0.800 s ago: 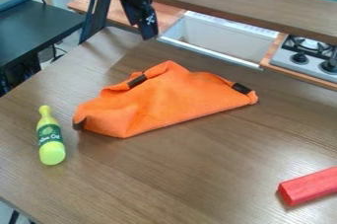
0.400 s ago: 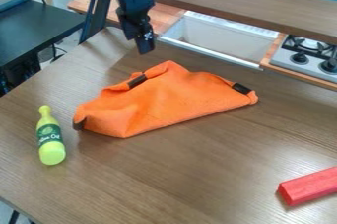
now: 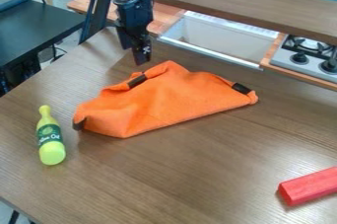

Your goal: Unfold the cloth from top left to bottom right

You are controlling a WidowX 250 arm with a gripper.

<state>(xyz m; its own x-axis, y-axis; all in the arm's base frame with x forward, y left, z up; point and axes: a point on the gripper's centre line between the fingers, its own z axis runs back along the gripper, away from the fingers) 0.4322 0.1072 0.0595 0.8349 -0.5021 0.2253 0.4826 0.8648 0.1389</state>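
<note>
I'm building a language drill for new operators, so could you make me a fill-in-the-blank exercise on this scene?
The cloth is ____ in colour, with dark patches.
In the view, the bottle lies to the ____ of the cloth.
The block at the view's right edge is coloured ____.
The end effector is nearer the view's ____ edge than its bottom edge.

Missing words: orange; left; red; top.

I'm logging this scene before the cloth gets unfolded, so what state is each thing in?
Cloth: folded over and rumpled, on the table
Gripper: holding nothing, over the table
Bottle: standing upright
Red block: lying flat
Stove: on or off, cannot tell
</note>
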